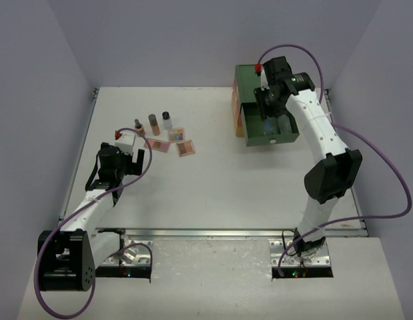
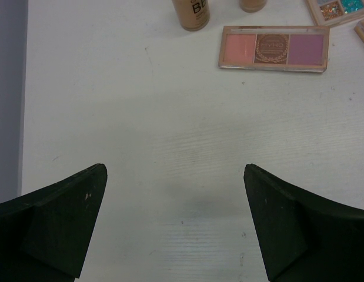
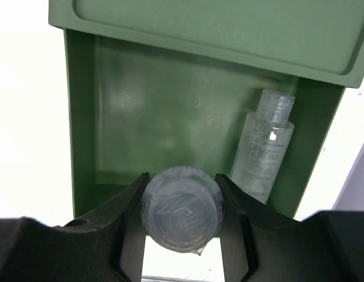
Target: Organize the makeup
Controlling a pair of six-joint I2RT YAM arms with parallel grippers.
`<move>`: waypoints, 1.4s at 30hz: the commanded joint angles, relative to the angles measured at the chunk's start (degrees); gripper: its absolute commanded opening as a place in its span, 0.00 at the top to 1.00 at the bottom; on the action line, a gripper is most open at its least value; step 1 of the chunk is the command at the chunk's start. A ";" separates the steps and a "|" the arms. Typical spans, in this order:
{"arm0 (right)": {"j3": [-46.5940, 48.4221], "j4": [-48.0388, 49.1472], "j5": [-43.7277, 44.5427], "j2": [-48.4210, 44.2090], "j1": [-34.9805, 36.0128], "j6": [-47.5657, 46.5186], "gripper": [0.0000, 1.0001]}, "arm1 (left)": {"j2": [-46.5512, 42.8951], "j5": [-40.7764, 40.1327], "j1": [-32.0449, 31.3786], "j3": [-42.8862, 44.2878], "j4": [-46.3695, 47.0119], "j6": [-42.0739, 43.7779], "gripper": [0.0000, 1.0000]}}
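My left gripper [image 1: 134,148] [image 2: 176,176] hangs open over bare table, nothing between its fingers. Just beyond it lie a three-shade palette [image 2: 274,48] [image 1: 159,145], a glitter palette [image 2: 340,9] [image 1: 176,135] and a third palette [image 1: 185,148]. An amber bottle [image 2: 192,13] [image 1: 137,125] stands there with two more bottles [image 1: 153,123] [image 1: 167,120]. My right gripper [image 1: 273,120] [image 3: 182,205] is shut on a clear bottle [image 3: 182,210], seen end-on, above the open green drawer [image 3: 82,129] [image 1: 249,137]. Another clear bottle [image 3: 264,147] lies inside at the right wall.
The green drawer chest [image 1: 249,79] stands at the back right, its top drawer pulled out toward the near side. A grey wall [image 2: 8,88] runs along the table's left edge, close to my left gripper.
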 commanded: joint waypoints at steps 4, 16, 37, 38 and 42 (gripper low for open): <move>-0.77 -0.37 -2.51 1.32 -1.10 1.09 0.89 | 0.10 0.36 0.33 0.45 2.31 0.35 0.00; 0.97 -0.74 -2.90 4.91 -2.34 1.20 0.53 | 0.24 0.61 0.42 0.53 2.23 0.43 0.00; -4.46 8.26 -8.59 -8.04 -1.57 1.20 0.30 | 1.13 0.72 0.33 2.08 1.53 1.07 0.00; -7.08 11.23 -9.07 -9.97 -1.44 0.90 0.30 | 1.01 1.41 0.33 4.12 -0.07 2.33 0.00; -15.29 19.80 -13.05 -18.26 -1.33 0.05 0.28 | 0.51 5.28 0.22 14.07 -7.90 5.96 0.03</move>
